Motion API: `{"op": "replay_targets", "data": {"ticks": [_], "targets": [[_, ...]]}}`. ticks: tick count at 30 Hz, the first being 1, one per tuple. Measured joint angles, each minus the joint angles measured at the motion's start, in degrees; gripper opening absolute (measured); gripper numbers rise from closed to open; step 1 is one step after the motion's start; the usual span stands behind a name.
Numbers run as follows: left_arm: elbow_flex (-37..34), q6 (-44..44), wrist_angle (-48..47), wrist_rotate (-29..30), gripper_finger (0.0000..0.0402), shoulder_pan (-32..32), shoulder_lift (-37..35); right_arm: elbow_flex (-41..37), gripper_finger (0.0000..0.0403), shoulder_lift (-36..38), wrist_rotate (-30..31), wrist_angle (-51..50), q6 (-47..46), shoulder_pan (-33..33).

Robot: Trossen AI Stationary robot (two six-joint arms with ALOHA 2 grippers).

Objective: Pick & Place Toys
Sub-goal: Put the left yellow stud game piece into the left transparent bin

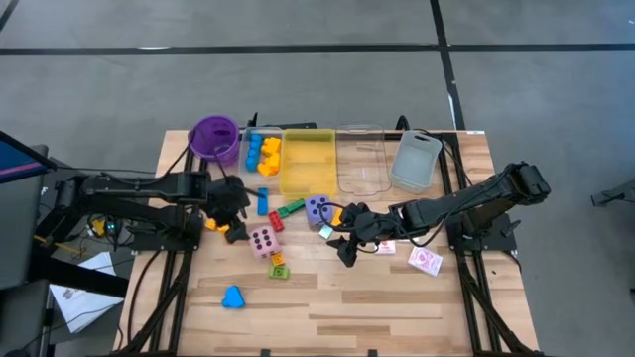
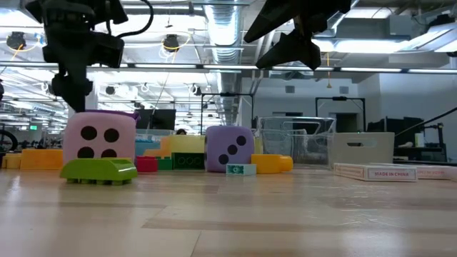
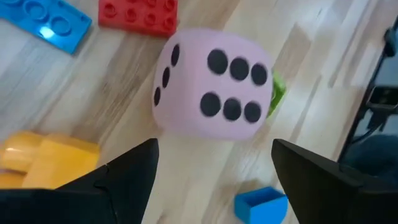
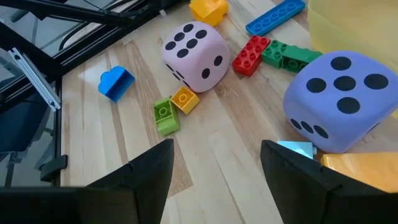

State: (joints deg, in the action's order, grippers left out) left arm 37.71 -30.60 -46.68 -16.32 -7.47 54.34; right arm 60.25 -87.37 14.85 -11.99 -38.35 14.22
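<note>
1. The left gripper [image 1: 236,206] hovers over the left-centre of the table [image 1: 397,307], its fingers spread apart and empty. In its wrist view the pink die [image 3: 211,84] sits just ahead of the gap between the two fingers, roughly centred on it. In the high view the same die [image 1: 264,240] lies toward the near edge and slightly right of this gripper, close by but not touching.
2. An orange block [image 1: 220,226] rests just beside the left gripper; a red block [image 1: 275,222] and a blue flat block [image 1: 263,201] lie between the two arms.
3. A cube has no long axis, so the move turns only on direction. I judge the left arm better placed for the pink die, since the die already lines up with its open fingers.
4. A small orange block [image 1: 278,270] touches the pink die's near side and may get nudged.
5. The purple die [image 1: 317,209] stands right of the pink one, just in front of the yellow tray [image 1: 308,164].
6. The right gripper [image 1: 347,241] hangs right of the purple die, fingers apart and holding nothing. In its wrist view that die [image 4: 339,102] sits ahead and off to one side of the gap, so I judge this arm nearer to it.
7. Red-patterned cards [image 1: 425,260] lie further right.
</note>
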Motion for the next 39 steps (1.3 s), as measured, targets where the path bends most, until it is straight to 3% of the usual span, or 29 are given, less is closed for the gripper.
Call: {"op": "replay_targets", "data": {"ticks": [14, 28, 39], "targets": [[0.0, 11.8, -10.7, 13.5, 0.0305, 0.4, 4.8, 0.0, 0.0235, 0.0, 0.0, -1.5, 1.3, 0.0], [0.2, 10.4, -13.0, 15.7, 0.0305, 0.3, 15.3, 0.0, 0.0235, 0.0, 0.0, -2.4, 1.3, 0.0], [1.6, 6.6, -14.5, 24.2, 0.0305, 0.3, 21.3, 0.0, 0.0235, 0.0, 0.1, -2.7, 1.4, 0.0]]}}
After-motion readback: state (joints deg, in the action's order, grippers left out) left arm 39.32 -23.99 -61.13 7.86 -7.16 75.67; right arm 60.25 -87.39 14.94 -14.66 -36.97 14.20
